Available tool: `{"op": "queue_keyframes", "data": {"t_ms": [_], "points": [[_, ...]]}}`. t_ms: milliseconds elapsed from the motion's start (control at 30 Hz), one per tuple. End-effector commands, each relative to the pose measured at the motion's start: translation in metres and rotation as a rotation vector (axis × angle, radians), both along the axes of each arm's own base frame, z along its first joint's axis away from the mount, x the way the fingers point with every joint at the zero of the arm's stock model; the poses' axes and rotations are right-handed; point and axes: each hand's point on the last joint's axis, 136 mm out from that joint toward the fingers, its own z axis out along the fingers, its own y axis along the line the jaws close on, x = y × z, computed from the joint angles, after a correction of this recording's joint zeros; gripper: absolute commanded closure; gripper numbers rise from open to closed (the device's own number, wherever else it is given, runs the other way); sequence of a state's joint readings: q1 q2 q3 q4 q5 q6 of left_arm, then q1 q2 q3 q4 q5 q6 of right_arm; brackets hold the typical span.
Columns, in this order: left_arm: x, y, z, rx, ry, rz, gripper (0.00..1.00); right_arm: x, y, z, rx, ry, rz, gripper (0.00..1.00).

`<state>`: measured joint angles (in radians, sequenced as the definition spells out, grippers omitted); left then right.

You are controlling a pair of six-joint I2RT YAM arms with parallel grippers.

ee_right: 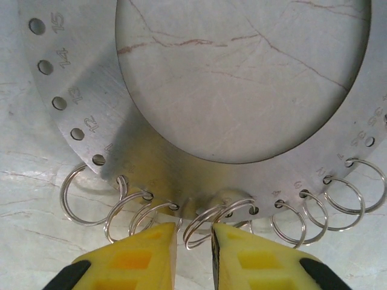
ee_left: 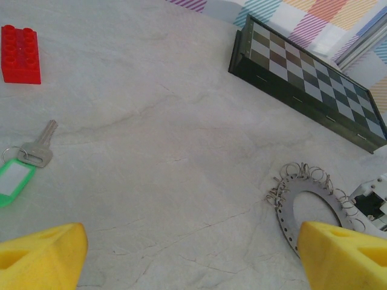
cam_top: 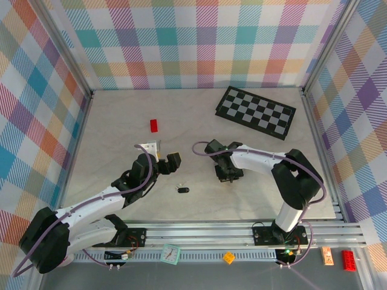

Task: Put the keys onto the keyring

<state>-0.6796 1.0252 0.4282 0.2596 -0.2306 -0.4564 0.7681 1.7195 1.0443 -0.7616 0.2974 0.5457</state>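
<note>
The keyring (ee_right: 78,78) is a flat silver ring plate with numbered holes and several small split rings along its edge; it lies on the table and also appears in the left wrist view (ee_left: 285,211). My right gripper (ee_right: 193,232) points down at it, its yellow jaws narrowly apart on either side of one split ring (ee_right: 202,226), with a sliver of table still showing beside the ring. A green-tagged key (ee_left: 12,178) lies to the left of my open left gripper (ee_left: 192,232), which holds nothing. A black-headed key (cam_top: 183,190) lies between the two arms.
A red brick (cam_top: 153,125) sits behind the left gripper (cam_top: 170,161). The black-and-white chequered board (cam_top: 256,112) lies at the back right, beyond the right gripper (cam_top: 228,175). Plaid walls close in the table on three sides.
</note>
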Motion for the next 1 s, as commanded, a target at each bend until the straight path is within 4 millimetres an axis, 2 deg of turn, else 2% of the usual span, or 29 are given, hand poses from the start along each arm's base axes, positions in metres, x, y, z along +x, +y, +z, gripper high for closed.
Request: {"op": "queue_keyframes", "data": {"t_ms": [0,300,600,967], "points": [[-0.004,0.002,-0.003,0.011,0.002,0.009,0.11,0.001,-0.004,0.005,-0.052,-0.007,-0.010,0.79],[-0.003,0.001,-0.002,0.009,0.000,0.008,0.11,0.003,-0.014,0.012,-0.150,-0.037,0.010,0.83],[-0.003,0.000,-0.002,0.008,0.003,0.004,0.11,-0.001,-0.007,0.005,-0.123,-0.008,0.010,0.86],[-0.004,0.002,-0.002,0.009,0.002,0.011,0.11,-0.005,-0.012,0.005,-0.147,0.007,0.017,0.88]]}}
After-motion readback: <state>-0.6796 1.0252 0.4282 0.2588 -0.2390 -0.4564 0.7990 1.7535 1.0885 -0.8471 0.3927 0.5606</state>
